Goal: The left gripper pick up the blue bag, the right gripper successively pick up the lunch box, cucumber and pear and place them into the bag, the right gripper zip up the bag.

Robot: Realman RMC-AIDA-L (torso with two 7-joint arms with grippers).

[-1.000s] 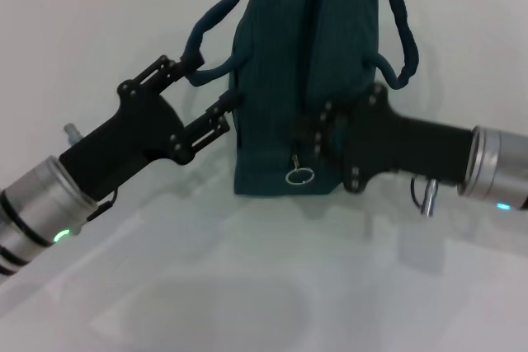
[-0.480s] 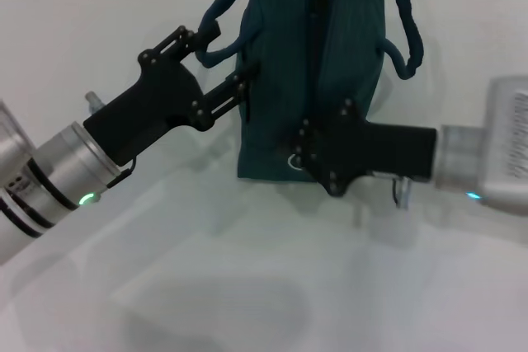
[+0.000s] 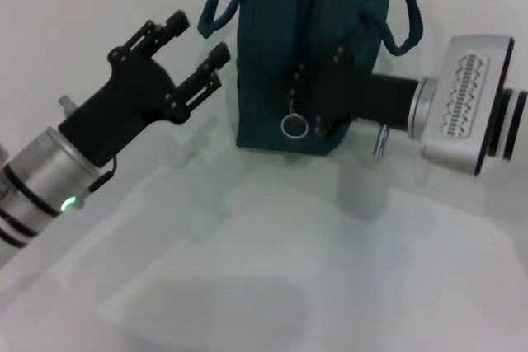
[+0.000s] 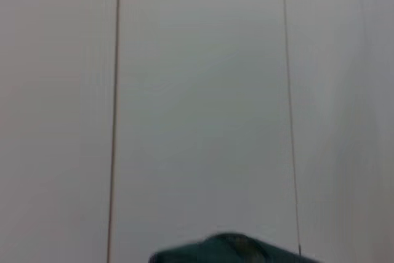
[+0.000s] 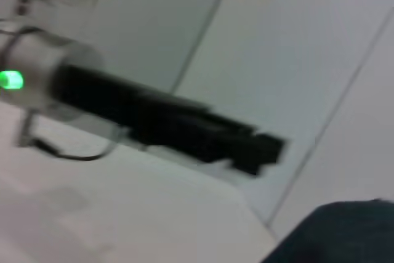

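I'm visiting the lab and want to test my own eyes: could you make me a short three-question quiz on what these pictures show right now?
1. True or false: the left gripper is clamped on a handle of the blue bag.
2. Multiple choice: the metal ring pull hangs (A) at the bag's top edge, (B) low on the bag's front, beside the right gripper, (C) flat on the table.
3. Fill in: the arm with the green light is the robot's ____ arm.

Key
1. False: its fingers are spread, just clear of the bag's side.
2. B.
3. Left.
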